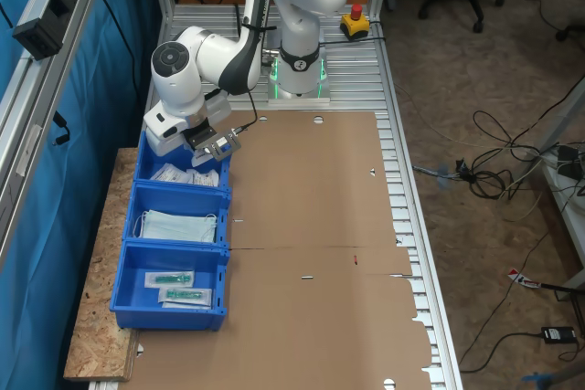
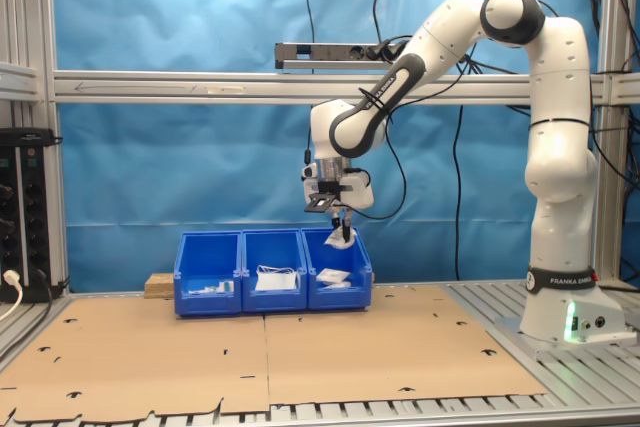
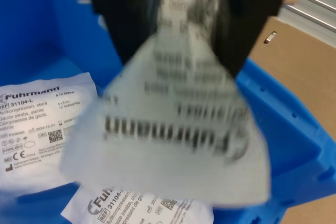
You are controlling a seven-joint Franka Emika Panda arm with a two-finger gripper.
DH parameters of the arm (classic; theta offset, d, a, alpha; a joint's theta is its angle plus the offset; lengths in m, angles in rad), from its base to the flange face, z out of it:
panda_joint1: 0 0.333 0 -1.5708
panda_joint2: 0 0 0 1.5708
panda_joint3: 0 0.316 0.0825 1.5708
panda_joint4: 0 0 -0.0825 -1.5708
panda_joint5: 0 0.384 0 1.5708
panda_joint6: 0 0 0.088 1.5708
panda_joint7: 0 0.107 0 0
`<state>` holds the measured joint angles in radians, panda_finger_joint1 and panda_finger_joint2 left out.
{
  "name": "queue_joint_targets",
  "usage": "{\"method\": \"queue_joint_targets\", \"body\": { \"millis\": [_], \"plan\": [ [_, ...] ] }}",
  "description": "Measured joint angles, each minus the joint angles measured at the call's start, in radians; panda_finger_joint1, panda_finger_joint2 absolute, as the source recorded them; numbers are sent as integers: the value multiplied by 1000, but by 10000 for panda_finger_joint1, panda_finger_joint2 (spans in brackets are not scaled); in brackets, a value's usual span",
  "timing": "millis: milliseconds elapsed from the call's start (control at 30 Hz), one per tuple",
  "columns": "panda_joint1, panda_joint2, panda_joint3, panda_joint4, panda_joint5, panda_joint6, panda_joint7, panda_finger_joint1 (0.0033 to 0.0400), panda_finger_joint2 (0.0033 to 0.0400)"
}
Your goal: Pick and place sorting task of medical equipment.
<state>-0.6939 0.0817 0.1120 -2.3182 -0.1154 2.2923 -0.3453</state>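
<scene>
One white packet point(image 3: 168, 129) hung clamped between the gripper's point(image 3: 181, 30) black fingers point(image 3: 126, 19), dangling straight below them over the blue bin point(image 3: 278, 124) nearest the robot base. In the second exterior view the gripper point(image 2: 338, 209) hovered above that bin point(image 2: 337, 287), the packet point(image 2: 346, 235) hanging just above its rim, so the release path ran straight down. Two like packets point(image 3: 39, 135) already lay inside. In the wrist view the held packet was blurred and hid much of the bin floor, so its long axis could not be judged.
</scene>
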Motion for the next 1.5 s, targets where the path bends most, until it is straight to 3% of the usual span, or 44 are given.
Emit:
{"method": "queue_joint_targets", "body": {
  "millis": [100, 133, 300, 333, 467, 500, 800, 833, 1200, 1500],
  "plan": [
    [0, 0, 0, 0, 0, 0, 0, 63, 63],
    [0, 0, 0, 0, 0, 0, 0, 175, 175],
    [0, 0, 0, 0, 0, 0, 0, 175, 175],
    [0, 0, 0, 0, 0, 0, 0, 256, 256],
    [0, 0, 0, 0, 0, 0, 0, 256, 256],
    [0, 0, 0, 0, 0, 0, 0, 347, 347],
    [1, -3, 9, 0, 0, 0, 0, 347, 347],
    [1, -5, 11, 0, 0, 0, 0, 397, 397],
    [18, -63, 58, -5, 0, 0, 0, 399, 399],
    [76, -142, 85, -42, 0, 0, 0, 400, 400]
  ]
}}
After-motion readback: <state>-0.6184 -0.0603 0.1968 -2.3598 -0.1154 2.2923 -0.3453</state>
